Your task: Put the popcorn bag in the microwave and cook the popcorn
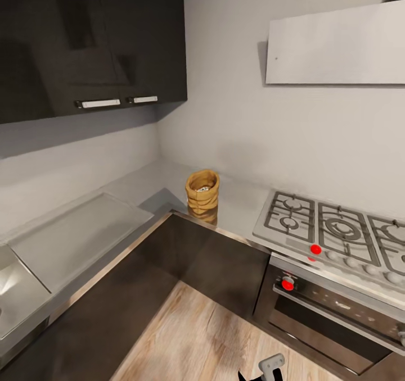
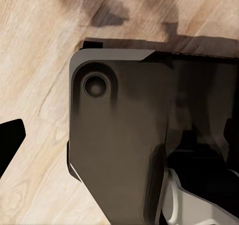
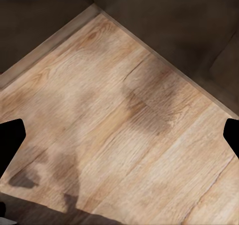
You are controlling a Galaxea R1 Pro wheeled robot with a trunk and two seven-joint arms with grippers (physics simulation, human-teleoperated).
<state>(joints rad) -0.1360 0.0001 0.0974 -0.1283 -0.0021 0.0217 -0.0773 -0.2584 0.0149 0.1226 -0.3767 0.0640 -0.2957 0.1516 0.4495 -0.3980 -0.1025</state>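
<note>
The popcorn bag (image 1: 202, 196), a small tan sack with a rolled rim, stands upright on the grey countertop (image 1: 242, 201) in the inner corner of the kitchen. A few pale bits of popcorn (image 1: 203, 189) show in its mouth. The microwave is out of view. My left gripper (image 2: 119, 138) is open over the wood floor, with my own dark base (image 2: 124, 135) beneath it. My right gripper (image 3: 119, 138) is also open, with nothing between its fingertips (image 3: 11, 140), above bare floor near the cabinet foot. Both grippers hang low, far from the bag.
A gas hob (image 1: 332, 229) with red knobs and a steel oven (image 1: 337, 313) lie right of the bag. A sink (image 1: 17, 291) and drainboard (image 1: 79, 235) run along the left. Black wall cabinets (image 1: 84, 38) and a white hood (image 1: 337, 44) hang above. Wood floor (image 1: 197, 336) lies between the cabinet fronts.
</note>
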